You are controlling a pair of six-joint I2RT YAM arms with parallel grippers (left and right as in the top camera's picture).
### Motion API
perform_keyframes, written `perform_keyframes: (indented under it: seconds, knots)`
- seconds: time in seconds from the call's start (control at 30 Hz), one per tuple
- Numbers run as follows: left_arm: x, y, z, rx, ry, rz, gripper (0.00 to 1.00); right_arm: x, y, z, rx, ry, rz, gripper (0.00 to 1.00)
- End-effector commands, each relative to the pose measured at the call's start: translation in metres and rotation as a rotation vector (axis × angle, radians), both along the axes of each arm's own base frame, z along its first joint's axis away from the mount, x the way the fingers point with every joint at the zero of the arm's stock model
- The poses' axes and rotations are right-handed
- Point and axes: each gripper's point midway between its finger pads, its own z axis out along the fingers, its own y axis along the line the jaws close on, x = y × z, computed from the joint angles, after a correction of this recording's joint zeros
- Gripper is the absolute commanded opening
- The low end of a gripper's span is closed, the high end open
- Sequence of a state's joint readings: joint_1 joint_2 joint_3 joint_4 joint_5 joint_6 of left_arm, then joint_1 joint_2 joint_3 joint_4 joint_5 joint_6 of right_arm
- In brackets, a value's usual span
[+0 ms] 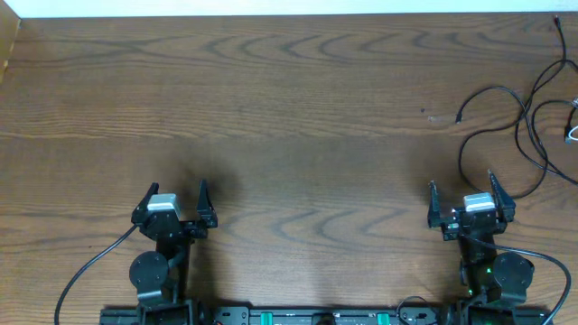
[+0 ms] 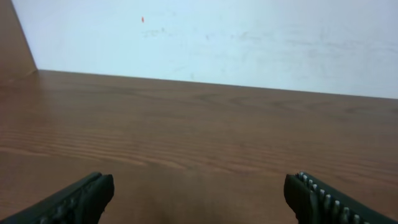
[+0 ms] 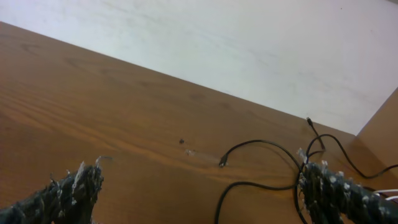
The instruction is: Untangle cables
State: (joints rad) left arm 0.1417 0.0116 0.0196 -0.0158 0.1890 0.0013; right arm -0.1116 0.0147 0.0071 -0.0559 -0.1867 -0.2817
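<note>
While both wide open and empty, left claw (image 1: 177,187) and right claw (image 1: 461,181); black cables (image 1: 493,88) near the latter, number unclear.

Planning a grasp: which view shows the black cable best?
Overhead: the black cable lies spread in loops at the table's right side, though the frame cuts it off. The right wrist view shows it low, partly behind a finger. The left wrist view shows none.
</note>
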Motion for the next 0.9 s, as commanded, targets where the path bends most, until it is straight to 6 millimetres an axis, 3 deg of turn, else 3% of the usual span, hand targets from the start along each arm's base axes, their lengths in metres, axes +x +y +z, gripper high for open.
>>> perform_keyframes:
  seconds: [0.0,0.87]
  knots:
    - [-0.0009,-0.0006,-0.0149,0.007,0.044,-0.003,0.93,-0.0003,0.0021,-0.0005,-0.011,-0.001,0.009,0.99]
    - [-0.0006,-0.0006,-0.017,0.006,0.054,-0.003,0.93,-0.0003,0.002,-0.0006,-0.011,0.0,0.009,0.99]
